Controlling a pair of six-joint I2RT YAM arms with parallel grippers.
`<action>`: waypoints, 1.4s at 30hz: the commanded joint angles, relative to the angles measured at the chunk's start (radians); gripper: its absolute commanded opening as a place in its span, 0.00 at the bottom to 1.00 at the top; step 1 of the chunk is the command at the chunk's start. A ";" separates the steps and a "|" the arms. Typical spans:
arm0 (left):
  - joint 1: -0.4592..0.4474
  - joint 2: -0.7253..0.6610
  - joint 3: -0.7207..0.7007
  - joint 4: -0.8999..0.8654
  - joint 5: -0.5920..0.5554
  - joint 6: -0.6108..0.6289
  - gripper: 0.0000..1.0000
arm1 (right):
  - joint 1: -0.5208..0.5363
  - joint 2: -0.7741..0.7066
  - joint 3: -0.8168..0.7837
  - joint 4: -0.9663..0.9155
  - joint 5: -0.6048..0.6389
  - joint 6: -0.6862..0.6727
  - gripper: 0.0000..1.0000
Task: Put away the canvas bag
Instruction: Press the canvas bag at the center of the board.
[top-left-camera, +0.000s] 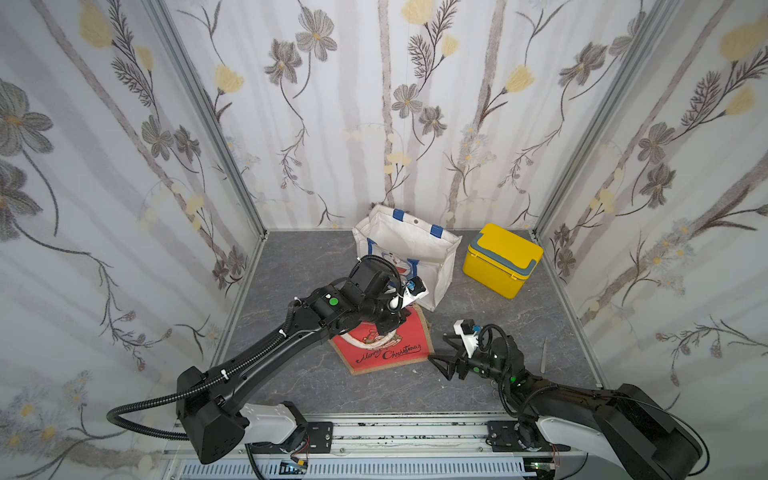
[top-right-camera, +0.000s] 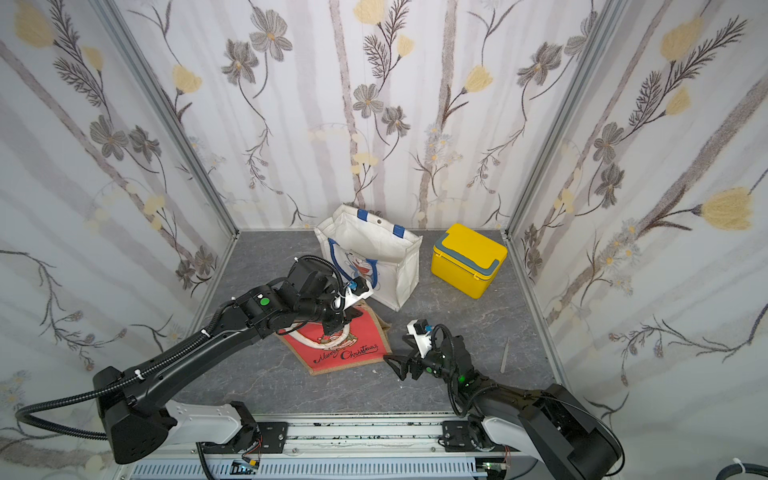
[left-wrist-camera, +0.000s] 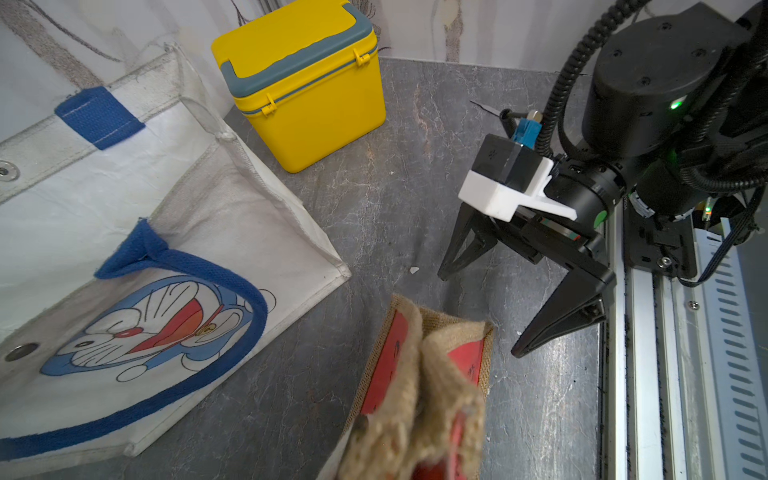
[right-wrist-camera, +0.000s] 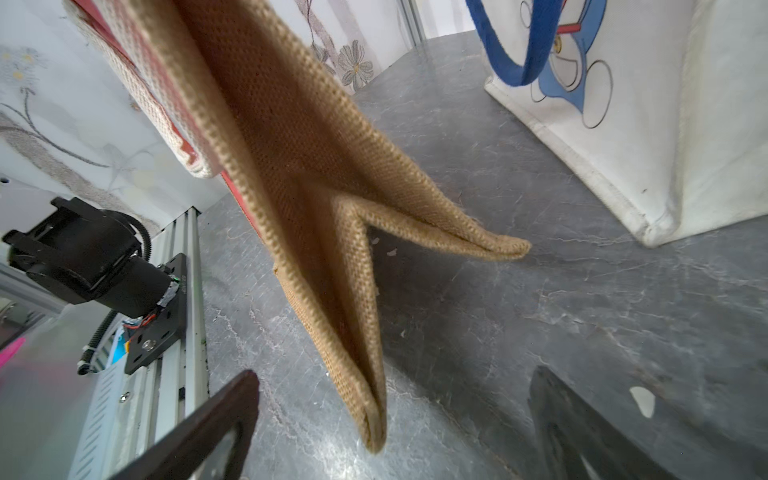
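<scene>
Beside the boxy white tote (top-left-camera: 415, 245) hangs a coarse, folded burlap bag (top-left-camera: 390, 353).

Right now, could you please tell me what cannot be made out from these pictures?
Left gripper: jaws mostly hidden under its wrist in both top views; in the left wrist view, blurred burlap of the red Christmas bag covers them.
White tote: its inside floor, hidden by its front wall in both top views.
Yellow box: contents, lid shut.
Thin metal tool: too small to name in a top view.
</scene>
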 joint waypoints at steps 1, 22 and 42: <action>0.002 -0.005 0.014 0.017 0.035 0.063 0.00 | 0.022 0.076 0.033 0.113 -0.063 0.019 0.96; 0.022 -0.003 -0.020 0.054 0.069 0.043 0.00 | 0.074 0.095 0.107 0.121 -0.063 -0.119 0.50; 0.027 0.019 0.017 -0.015 0.162 0.056 0.00 | 0.077 -0.196 0.191 -0.144 0.129 -0.292 1.00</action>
